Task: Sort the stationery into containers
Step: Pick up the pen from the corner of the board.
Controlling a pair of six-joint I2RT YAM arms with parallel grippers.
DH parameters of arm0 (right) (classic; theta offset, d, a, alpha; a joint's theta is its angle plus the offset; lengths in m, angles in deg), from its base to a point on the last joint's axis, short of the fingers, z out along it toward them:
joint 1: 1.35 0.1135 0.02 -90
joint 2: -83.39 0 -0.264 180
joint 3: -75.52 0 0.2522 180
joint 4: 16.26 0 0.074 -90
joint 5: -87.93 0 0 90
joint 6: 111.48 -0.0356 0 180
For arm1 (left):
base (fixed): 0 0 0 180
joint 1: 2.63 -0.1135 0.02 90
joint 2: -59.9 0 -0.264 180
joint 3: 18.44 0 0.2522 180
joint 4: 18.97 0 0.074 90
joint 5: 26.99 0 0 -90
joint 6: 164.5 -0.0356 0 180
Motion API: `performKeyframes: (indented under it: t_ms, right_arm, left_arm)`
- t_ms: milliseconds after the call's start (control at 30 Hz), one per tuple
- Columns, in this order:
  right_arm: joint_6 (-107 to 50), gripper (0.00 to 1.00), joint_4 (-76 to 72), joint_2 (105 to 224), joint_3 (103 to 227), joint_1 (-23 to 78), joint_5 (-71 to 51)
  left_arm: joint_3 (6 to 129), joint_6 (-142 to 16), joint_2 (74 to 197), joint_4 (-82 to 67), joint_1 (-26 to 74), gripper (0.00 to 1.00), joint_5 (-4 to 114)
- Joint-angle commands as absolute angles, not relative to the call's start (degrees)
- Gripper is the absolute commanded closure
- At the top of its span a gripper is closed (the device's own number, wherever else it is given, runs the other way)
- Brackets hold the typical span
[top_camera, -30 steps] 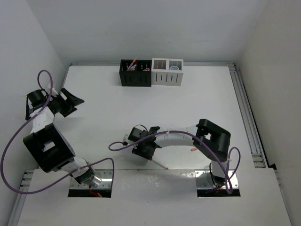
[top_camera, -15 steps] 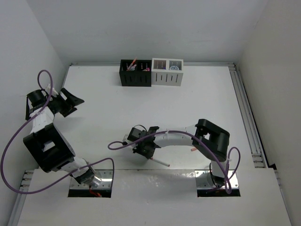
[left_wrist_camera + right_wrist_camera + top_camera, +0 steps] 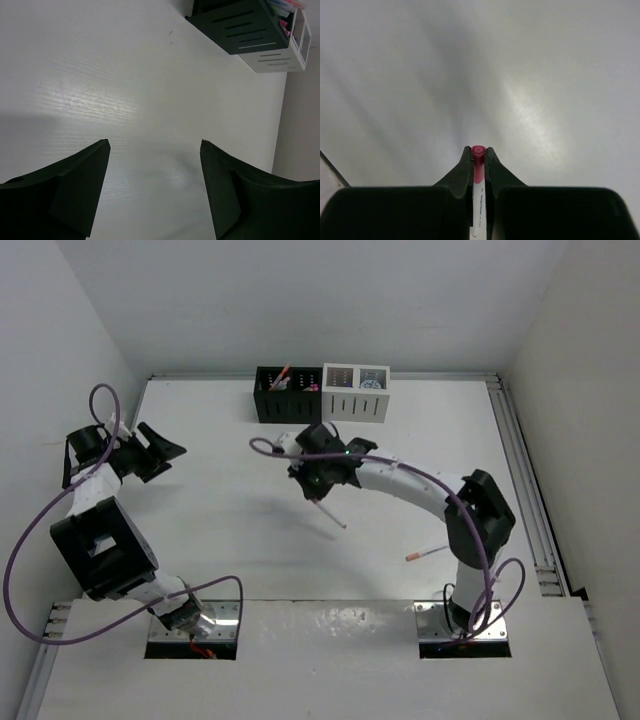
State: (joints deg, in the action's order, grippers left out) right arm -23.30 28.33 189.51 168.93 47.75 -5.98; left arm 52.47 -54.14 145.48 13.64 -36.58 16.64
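Clamping the pink-capped pen (image 3: 477, 200) by its cap end only, our right gripper (image 3: 478, 150) stands narrow, closed on it. The long shaft trailing beneath may pivot or slip. Farther ahead, we risk a tilted pen catching the rim of the black organiser box (image 3: 288, 406).

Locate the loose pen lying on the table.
Top view: the loose pen lies flat on the right half of the table, toward the near edge, just left of the right arm.
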Motion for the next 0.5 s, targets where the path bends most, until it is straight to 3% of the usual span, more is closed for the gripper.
performKeyframes:
  t_ms: [0,33,100,233,467]
  right_arm:
    - [-22.1,1.00,21.6,184.5,175.6,43.1,-9.5]
    - [-22.6,1.00,17.3,185.1,177.0,41.6,-9.7]
    - [-26.0,1.00,8.7,186.3,181.7,37.6,-9.7]
    - [-32.8,1.00,-10.8,190.4,187.1,31.3,-7.8]
    - [-35.0,1.00,-32.2,202.4,195.7,27.3,1.1]
  left_arm:
    - [52.9,-53.6,140.9,8.9,-34.5,0.21,16.6]
    - [52.6,-53.6,140.3,7.9,-34.2,0.19,17.0]
    - [52.9,-54.2,139.1,8.2,-32.0,0.00,19.9]
    - [52.5,-54.9,136.6,7.3,-28.7,0.00,24.3]
    - [51.8,-55.3,136.7,4.9,-25.7,0.00,25.7]
